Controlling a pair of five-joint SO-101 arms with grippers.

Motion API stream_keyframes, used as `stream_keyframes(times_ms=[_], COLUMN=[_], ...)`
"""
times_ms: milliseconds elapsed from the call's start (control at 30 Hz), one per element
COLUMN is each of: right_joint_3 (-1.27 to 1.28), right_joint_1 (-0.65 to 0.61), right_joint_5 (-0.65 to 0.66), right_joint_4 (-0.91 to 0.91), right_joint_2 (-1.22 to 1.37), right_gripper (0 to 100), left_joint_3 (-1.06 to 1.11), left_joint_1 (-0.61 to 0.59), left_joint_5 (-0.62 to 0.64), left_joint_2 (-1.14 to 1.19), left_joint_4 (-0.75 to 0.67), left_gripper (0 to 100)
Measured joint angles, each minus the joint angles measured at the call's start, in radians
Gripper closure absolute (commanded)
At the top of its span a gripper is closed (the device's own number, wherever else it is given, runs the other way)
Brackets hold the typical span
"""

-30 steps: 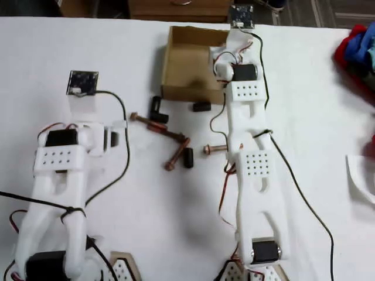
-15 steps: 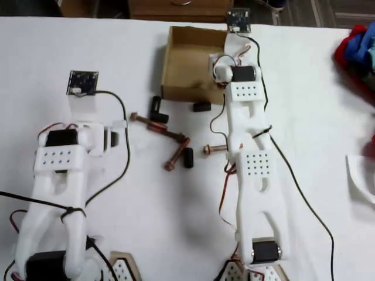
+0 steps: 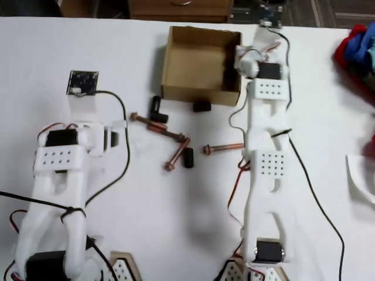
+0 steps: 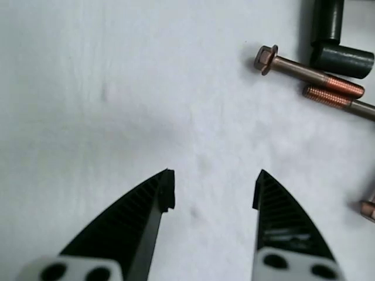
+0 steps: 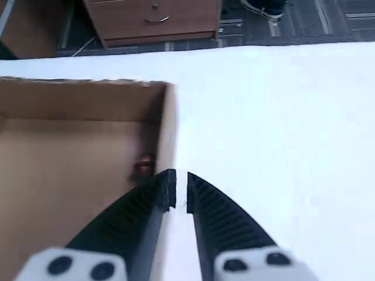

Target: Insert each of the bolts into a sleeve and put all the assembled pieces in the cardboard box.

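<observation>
Several copper bolts lie loose mid-table: one (image 3: 224, 148) beside my right arm, one (image 3: 177, 154) slanted, two (image 3: 146, 122) left of them. Black sleeves lie among them: two (image 3: 156, 109) near the box's front left corner, one (image 3: 201, 106) against its front wall, one (image 3: 188, 157) by the slanted bolt. My right gripper (image 5: 180, 190) is shut with nothing in it, over the right wall of the cardboard box (image 5: 167, 126); a copper piece (image 5: 142, 167) lies inside. My left gripper (image 4: 212, 190) hangs open over bare table, short of a bolt (image 4: 307, 71) and a sleeve (image 4: 343, 60).
The cardboard box (image 3: 199, 93) stands at the back middle of the white table. Coloured cloth (image 3: 356, 44) lies at the right edge and a white object (image 3: 358, 175) below it. Wooden furniture (image 5: 152, 20) stands beyond the table's far edge.
My right arm has swung to the right and farther back, from over the box's inside to over its right wall. The left arm has kept still.
</observation>
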Motion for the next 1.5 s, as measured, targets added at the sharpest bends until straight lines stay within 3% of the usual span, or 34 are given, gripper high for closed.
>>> stream_keyframes(times_ms=[367,600,1133,1500], right_joint_3=[-0.002,-0.012,-0.092,-0.133], right_joint_1=[0.032,-0.002,-0.028,-0.032], right_joint_5=[0.014,0.115,0.126,0.126], right_joint_4=[-0.060,-0.063,-0.057,0.390], right_joint_2=[0.147,0.149,0.152,-0.060], right_gripper=[97.8,97.8,97.8,97.7], left_joint_3=[0.077,0.081,0.086,0.086], left_joint_1=[0.000,0.000,0.000,0.000], left_joint_5=[0.000,0.000,0.000,0.025], left_joint_2=[0.000,0.000,0.000,0.000], left_joint_4=[-0.058,-0.080,-0.081,-0.081], left_gripper=[77,77,77,77])
